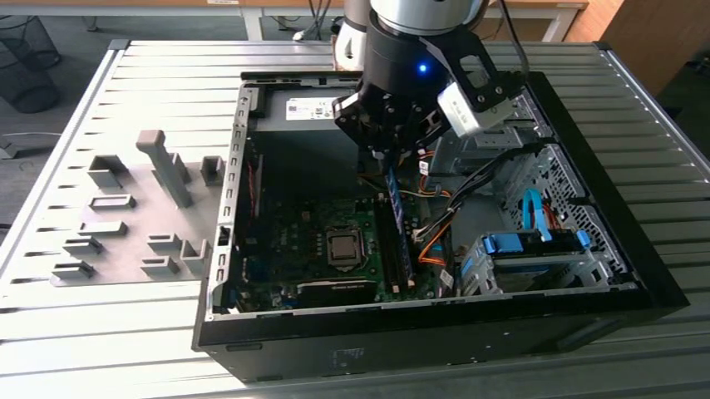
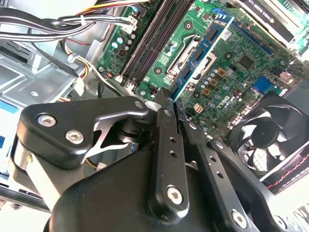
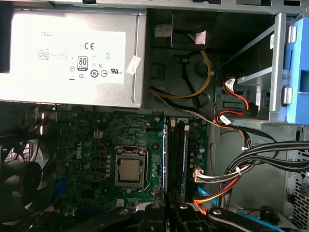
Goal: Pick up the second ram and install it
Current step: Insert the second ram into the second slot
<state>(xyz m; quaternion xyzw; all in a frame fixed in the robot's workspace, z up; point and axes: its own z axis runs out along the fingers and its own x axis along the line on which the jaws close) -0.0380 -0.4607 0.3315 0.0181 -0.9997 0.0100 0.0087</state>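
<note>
One gripper (image 1: 391, 162) pinches one second ram (image 1: 396, 206) on edge above the motherboard (image 1: 322, 241) slots. One fan (image 2: 273, 140) and several cables (image 1: 444, 224) lie close beside.

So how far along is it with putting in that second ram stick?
Picked up: the gripper is shut on the second ram, holding it inside the open computer case above the memory slots. Left: the stick isn't seated yet, and the slots look empty.

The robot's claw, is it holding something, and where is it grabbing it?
Yes. The gripper is shut on the second ram, the thin blue-green stick, pinching one end of it while the rest reaches out over the motherboard.
</note>
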